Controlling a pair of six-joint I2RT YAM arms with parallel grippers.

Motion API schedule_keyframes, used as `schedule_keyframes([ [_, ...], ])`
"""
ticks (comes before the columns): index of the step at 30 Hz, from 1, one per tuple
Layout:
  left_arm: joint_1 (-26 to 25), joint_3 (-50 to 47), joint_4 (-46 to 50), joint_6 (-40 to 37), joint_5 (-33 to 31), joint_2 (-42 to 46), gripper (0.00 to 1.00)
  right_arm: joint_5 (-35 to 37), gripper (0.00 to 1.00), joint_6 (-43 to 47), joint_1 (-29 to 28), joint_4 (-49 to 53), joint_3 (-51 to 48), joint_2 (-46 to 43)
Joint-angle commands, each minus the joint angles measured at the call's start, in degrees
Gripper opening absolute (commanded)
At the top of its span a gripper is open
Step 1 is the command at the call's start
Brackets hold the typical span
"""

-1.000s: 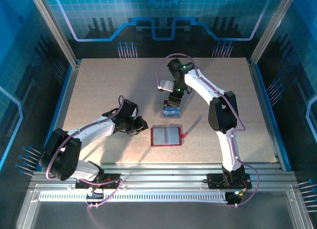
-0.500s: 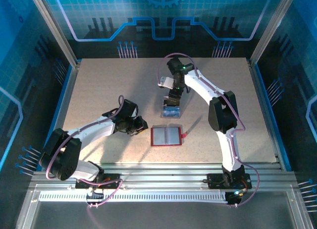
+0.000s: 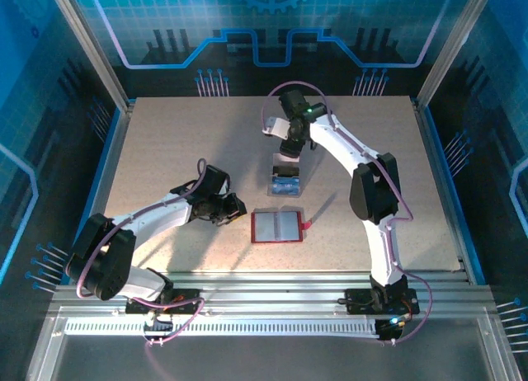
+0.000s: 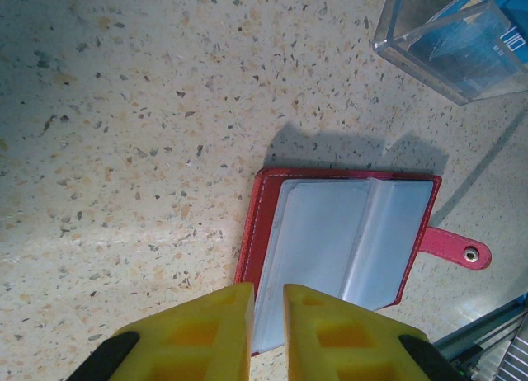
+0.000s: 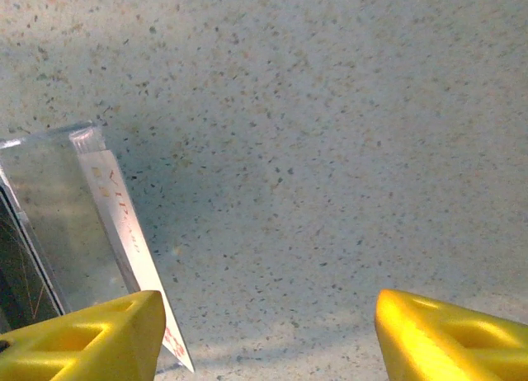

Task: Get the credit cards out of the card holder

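Behind the open red card holder (image 3: 278,226), the credit cards (image 3: 285,185) stand in a clear box (image 4: 394,30), so the wide, empty right gripper (image 5: 268,319) should clear that box straight upward, with the nearly closed, empty left gripper (image 4: 268,303) kept off the holder.

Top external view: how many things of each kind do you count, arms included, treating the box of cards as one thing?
Robot arms: 2
Red card holder: 1
Clear box with blue cards: 1
Total: 4
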State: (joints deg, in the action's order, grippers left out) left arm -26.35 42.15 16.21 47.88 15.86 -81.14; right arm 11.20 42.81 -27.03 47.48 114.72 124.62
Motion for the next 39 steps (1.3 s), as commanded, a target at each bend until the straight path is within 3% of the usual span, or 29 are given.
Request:
schedule_keyframes([
  [1,0.5,-0.3,-0.1,-0.1,0.5,-0.1,0.18,0.4,0.69,-0.9,0.0,-2.1,-0.7,-2.6],
  [12,0.5,-0.9,0.0,0.1,0.2,0.6,0.18,0.0,0.69,-0.6,0.3,-2.6,-0.4,1.6],
  [39,0.5,-1.0,-0.1,0.1,0.4,0.6,0.18,-1.9,0.69,0.5,0.1,1.2,-1.8,0.5],
])
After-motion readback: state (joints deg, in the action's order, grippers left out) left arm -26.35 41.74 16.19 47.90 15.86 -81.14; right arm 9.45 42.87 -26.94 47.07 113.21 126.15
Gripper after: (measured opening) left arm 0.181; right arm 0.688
